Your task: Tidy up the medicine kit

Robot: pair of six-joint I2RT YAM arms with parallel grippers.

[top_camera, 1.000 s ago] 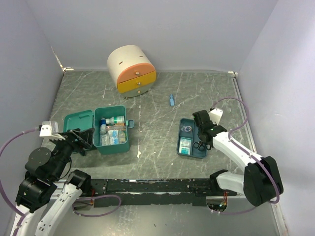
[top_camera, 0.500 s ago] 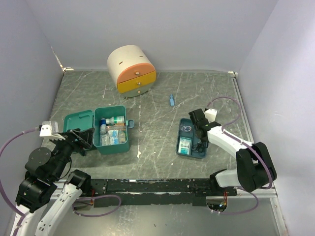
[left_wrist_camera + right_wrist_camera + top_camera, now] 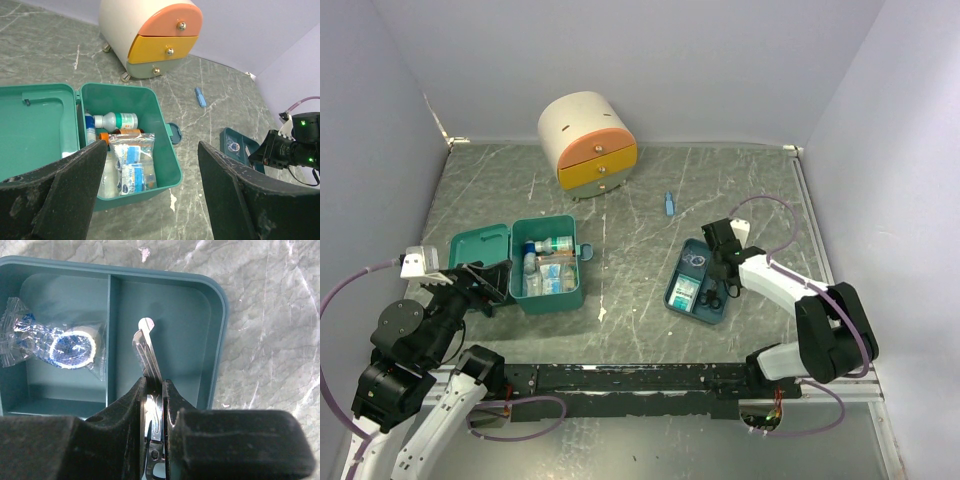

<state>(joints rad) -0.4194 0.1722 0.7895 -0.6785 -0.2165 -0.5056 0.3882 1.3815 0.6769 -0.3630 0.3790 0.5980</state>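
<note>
Right gripper (image 3: pixel 154 390) pinched narrow on scissors (image 3: pixel 148 345), blades over tray (image 3: pixel 216 315) at 3 o'clock. Left gripper (image 3: pixel 150 150) wide, holding nothing. Medicine kit (image 3: pixel 548 303) at 9 o'clock, lid open. My worry: thin grip, scissors could pivot, slip mid-carry.

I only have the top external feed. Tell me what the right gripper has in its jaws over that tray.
Observer: In the right wrist view the right gripper is shut on the metal blades of the scissors, with the tips over one compartment of the tray.
Operator: Report what's in the neighbouring compartment.
Observer: A wrapped roll with a blue ring, in clear plastic.
Operator: Now check the left side.
Observer: In the left wrist view the left gripper is open. The open medicine kit in front of it holds a bottle and clear packets.
</note>
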